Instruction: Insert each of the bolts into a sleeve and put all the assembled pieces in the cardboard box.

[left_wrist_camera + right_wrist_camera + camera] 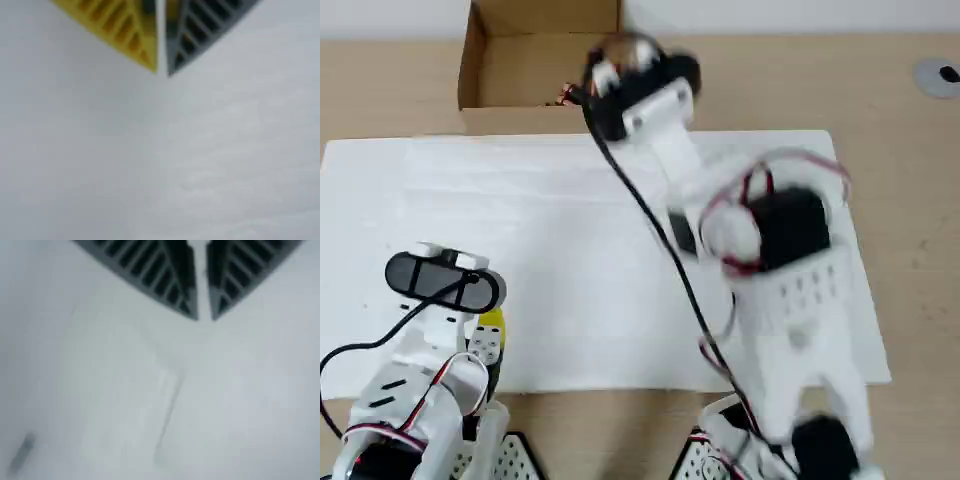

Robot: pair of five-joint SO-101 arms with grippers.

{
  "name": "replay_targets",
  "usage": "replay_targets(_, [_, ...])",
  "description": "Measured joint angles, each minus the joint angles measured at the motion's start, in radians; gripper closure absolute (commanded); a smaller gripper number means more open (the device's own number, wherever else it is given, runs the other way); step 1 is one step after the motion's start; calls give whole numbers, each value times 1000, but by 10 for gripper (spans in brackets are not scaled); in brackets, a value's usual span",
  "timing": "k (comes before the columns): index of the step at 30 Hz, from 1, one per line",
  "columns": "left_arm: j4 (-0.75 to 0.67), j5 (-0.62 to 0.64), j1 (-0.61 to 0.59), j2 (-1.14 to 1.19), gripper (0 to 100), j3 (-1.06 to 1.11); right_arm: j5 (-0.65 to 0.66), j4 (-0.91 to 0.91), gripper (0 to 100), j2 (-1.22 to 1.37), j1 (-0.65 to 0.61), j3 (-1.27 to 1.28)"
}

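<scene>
The cardboard box (pixel 472 70) stands open at the table's far edge, left of centre. My right arm stretches from the front right across the white mat (pixel 560 250), and its wrist (pixel 635 75) hangs at the box's right side. In the right wrist view my right gripper (pixel 202 317) is shut with nothing in it, over a white surface. My left gripper (pixel 161 71), one yellow and one dark finger, is shut and empty above the mat. In the high view it (pixel 488 325) sits folded back at the front left.
A small blurred grey shape (pixel 22 452) lies on the white surface far from my right gripper; I cannot tell what it is. Bare wooden table (pixel 910 180) runs along the mat's right side. A black cable (pixel 650 220) trails along the right arm.
</scene>
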Motion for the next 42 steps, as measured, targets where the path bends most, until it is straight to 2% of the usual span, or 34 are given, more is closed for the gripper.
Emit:
replay_targets(6, [0, -2, 0, 2, 990, 41, 0, -31, 989, -310, 0, 419])
replay_targets(15, [-12, 0, 0, 2, 990, 212, 0, -285, 989, -760, 0, 921])
replay_targets(20, [-41, 0, 0, 2, 990, 276, 0, -347, 989, -1043, 0, 1171])
replay_targets(25, [-44, 2, 0, 2, 990, 279, 0, -350, 989, -1312, 0, 1286])
replay_targets(33, [-78, 0, 0, 2, 990, 370, 75, -339, 989, -1330, 0, 1356])
replay_targets(35, [-135, 2, 0, 2, 991, 463, 98, -339, 989, -1330, 0, 1395])
replay_targets(38, [-304, -3, 0, 3, 991, 594, 109, -339, 989, -1330, 0, 1456])
replay_targets(42, [-509, -8, 0, 3, 991, 655, 109, -339, 989, -1330, 0, 1516])
